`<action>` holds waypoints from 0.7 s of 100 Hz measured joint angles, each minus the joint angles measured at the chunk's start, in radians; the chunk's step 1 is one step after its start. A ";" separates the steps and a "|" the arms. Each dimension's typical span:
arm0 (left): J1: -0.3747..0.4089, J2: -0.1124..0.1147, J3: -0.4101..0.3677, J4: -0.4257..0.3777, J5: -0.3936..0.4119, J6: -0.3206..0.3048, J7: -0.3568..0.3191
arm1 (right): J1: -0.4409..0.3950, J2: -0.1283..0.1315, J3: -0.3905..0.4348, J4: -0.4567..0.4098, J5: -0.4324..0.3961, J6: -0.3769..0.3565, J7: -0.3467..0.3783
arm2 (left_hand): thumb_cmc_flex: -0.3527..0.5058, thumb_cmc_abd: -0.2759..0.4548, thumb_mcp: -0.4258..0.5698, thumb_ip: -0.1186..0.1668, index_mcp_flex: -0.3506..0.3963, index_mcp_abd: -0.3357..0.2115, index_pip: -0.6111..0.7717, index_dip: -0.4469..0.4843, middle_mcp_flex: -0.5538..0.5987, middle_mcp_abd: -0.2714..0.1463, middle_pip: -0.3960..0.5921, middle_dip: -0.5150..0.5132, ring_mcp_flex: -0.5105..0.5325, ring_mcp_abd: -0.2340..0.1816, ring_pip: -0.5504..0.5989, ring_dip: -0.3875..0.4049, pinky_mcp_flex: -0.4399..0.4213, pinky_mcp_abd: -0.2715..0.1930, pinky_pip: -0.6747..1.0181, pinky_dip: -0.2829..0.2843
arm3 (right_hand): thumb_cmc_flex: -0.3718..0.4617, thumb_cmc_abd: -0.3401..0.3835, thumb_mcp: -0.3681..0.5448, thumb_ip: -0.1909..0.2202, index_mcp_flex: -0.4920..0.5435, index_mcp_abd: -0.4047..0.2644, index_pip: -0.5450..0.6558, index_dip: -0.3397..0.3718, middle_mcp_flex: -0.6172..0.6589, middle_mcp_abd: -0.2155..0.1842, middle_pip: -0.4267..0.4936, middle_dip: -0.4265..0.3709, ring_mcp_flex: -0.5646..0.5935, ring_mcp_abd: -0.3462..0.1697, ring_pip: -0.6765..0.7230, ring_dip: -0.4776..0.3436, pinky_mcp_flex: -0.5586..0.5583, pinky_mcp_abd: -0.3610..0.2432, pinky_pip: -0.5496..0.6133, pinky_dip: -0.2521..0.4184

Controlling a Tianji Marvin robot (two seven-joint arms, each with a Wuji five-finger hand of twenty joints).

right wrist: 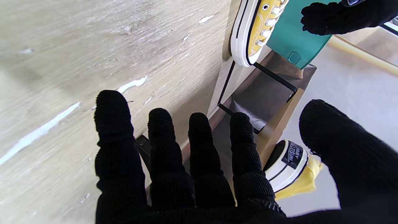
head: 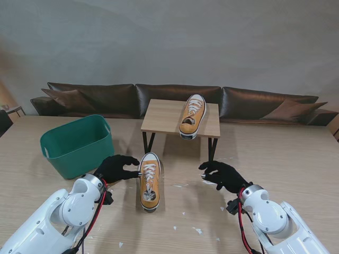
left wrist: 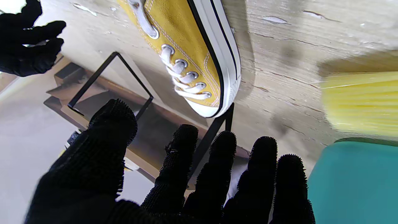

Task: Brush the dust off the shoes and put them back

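One yellow canvas shoe (head: 149, 180) (left wrist: 192, 53) (right wrist: 255, 28) lies on the wooden table, toe pointing away from me. A second yellow shoe (head: 192, 115) (right wrist: 292, 168) rests on the small raised stand (head: 161, 115). My left hand (head: 117, 168) (left wrist: 186, 174), in a black glove, hovers just left of the near shoe with its fingers apart and nothing in it. My right hand (head: 222, 174) (right wrist: 186, 161) is open over the table to the right of that shoe, also holding nothing. Yellow brush bristles (left wrist: 360, 102) show beside the basin in the left wrist view only.
A teal plastic basin (head: 78, 144) (left wrist: 354, 180) (right wrist: 295, 40) stands at the left. The stand's black metal legs (head: 148, 142) rise just beyond the near shoe. White scraps (head: 197, 230) (right wrist: 133, 84) are scattered over the table. A brown sofa (head: 175, 95) runs behind.
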 measured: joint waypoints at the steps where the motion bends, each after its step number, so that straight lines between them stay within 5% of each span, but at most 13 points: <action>1: 0.001 -0.001 0.000 0.002 -0.001 0.000 0.005 | -0.002 0.000 0.001 -0.004 -0.002 0.001 0.000 | 0.000 0.000 0.000 0.000 0.000 0.001 0.000 0.000 0.000 0.000 0.000 0.000 0.000 0.000 0.000 0.000 0.000 0.000 -0.008 0.000 | 0.000 0.000 0.000 0.000 0.000 0.000 0.000 0.000 0.000 0.000 0.000 0.000 0.000 0.002 0.000 0.000 0.000 0.000 0.000 0.000; 4: 0.002 -0.003 0.000 0.006 -0.007 -0.001 0.013 | -0.007 0.001 0.006 -0.017 -0.008 0.005 0.000 | 0.000 0.000 0.000 0.018 0.000 0.001 0.000 0.000 0.000 0.006 0.000 0.000 0.000 0.004 0.000 0.000 0.000 0.002 -0.010 0.000 | 0.000 0.000 0.000 0.000 0.000 0.000 0.000 -0.003 0.000 0.000 0.000 0.000 0.000 0.003 0.000 0.000 0.000 0.000 0.000 0.000; 24: 0.009 -0.010 0.000 0.024 -0.047 -0.001 0.013 | -0.047 0.008 0.030 -0.144 -0.127 0.058 -0.010 | 0.001 0.004 0.000 0.018 0.000 0.013 0.000 -0.001 0.000 0.014 0.000 0.000 0.000 0.008 0.000 0.000 0.000 0.010 -0.022 0.002 | 0.000 0.000 0.000 0.000 -0.001 0.000 0.000 -0.005 0.024 0.000 0.025 0.000 0.047 0.006 0.033 0.020 0.000 0.000 0.014 0.025; 58: 0.064 -0.012 -0.043 -0.019 -0.045 -0.002 0.018 | -0.051 0.034 0.065 -0.354 -0.389 0.137 0.033 | 0.010 0.018 -0.029 0.020 0.000 0.025 0.000 -0.006 0.000 0.025 -0.001 0.000 -0.003 0.010 -0.013 0.000 0.001 0.014 -0.094 0.025 | -0.040 -0.011 -0.005 0.000 0.013 -0.011 0.012 -0.005 0.076 0.000 0.176 0.118 0.165 0.006 0.376 0.196 0.014 -0.006 0.389 0.052; 70: 0.077 -0.012 -0.051 -0.035 -0.043 -0.002 0.019 | -0.016 0.042 0.036 -0.379 -0.547 0.175 0.036 | 0.011 0.019 -0.040 0.020 0.000 0.025 0.000 -0.006 0.000 0.026 -0.002 0.000 -0.003 0.010 -0.019 0.000 0.004 0.015 -0.133 0.042 | -0.051 -0.033 -0.013 0.000 0.017 -0.035 0.012 -0.003 0.074 -0.001 0.219 0.158 0.175 -0.017 0.488 0.235 0.014 -0.021 0.457 0.051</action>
